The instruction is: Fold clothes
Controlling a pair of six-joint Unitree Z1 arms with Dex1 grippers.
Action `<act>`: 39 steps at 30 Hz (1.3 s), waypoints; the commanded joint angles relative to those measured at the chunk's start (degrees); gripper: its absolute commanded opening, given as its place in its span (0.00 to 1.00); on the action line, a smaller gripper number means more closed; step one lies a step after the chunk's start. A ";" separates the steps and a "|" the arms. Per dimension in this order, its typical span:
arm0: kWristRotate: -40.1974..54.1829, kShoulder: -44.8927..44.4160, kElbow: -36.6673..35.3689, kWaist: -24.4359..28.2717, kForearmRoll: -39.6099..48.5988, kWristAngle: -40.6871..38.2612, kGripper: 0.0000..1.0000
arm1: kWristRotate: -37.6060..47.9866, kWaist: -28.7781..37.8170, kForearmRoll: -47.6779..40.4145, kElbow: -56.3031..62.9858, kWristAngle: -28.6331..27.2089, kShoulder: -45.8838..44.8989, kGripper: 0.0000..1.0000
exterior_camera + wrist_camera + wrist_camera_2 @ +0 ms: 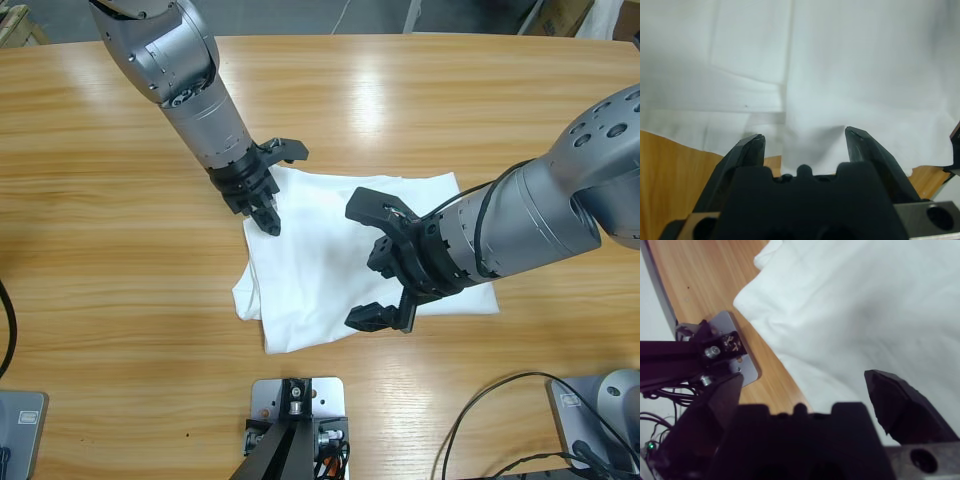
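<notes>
Right gripper [382, 265] and left gripper [262, 190], jaws open, over folded T-shirt [320, 270]; pinch edge layers together, lift evenly.

We're looking down on a long wooden table [110, 250] with a warm, streaky grain, and it fills nearly the whole high view. Bright patches of glare sit on the wood near the far edge (so there's overhead lighting of some sort). Beyond that edge we get a strip of grey floor [300, 18], what might be a cardboard box [560, 15] in the top right corner, and black cables [490, 420] trailing over the near side.
</notes>
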 commanded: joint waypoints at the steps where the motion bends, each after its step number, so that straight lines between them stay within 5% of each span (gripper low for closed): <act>1: 1.55 4.27 -0.67 -0.48 3.14 -1.76 0.48 | 0.71 -1.04 -0.73 1.81 -0.43 -1.38 1.00; 7: 2.75 6.08 -3.87 -0.48 7.57 -2.57 0.04 | 0.71 -1.09 -0.73 2.12 -0.84 -2.00 1.00; 31: 1.18 5.10 -11.92 -2.06 10.77 4.41 0.04 | 0.71 -1.30 -1.84 4.16 -1.17 -2.17 1.00; 32: 1.18 5.50 -11.32 -2.06 10.98 4.20 0.09 | 0.71 -1.30 -1.87 4.02 -1.07 -2.07 1.00; 34: 0.28 5.92 -10.56 -1.97 11.05 3.78 0.60 | 0.71 -1.30 -1.87 3.99 -1.01 -2.05 1.00; 36: -0.42 6.03 -10.72 -1.97 10.93 3.42 0.95 | 0.71 -1.30 -1.87 4.16 -0.79 -2.05 1.00; 39: -1.09 6.43 -10.92 -1.37 10.95 2.00 0.96 | 0.71 -1.30 -1.87 4.43 -0.70 -2.17 1.00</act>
